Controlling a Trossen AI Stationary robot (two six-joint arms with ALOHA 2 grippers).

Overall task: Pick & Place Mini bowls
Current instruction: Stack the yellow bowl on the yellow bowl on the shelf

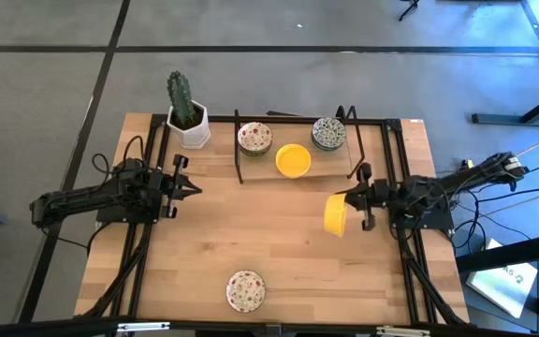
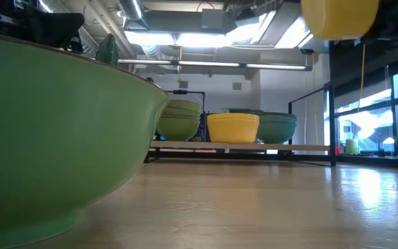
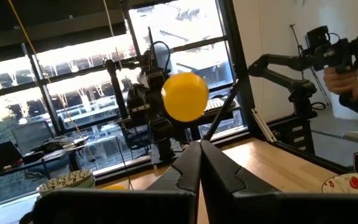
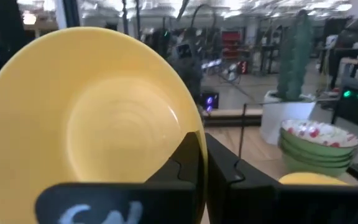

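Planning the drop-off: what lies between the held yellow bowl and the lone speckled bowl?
In the high view, only bare table between yellow bowl and speckled bowl.

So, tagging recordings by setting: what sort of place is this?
Likely a robotics lab or workshop: wooden table on a grey floor, exposed ceiling ducts, and a spare arm on a stand.

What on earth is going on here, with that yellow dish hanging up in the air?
The right claw has pinched a yellow bowl by its rim and holds it tipped on edge above the wooden table. On a low rack at the back sit another yellow bowl, a stack of red-speckled bowls and a stack of grey-patterned bowls. One speckled bowl sits alone at the front edge. The left claw waits, shut and empty, on its own side.
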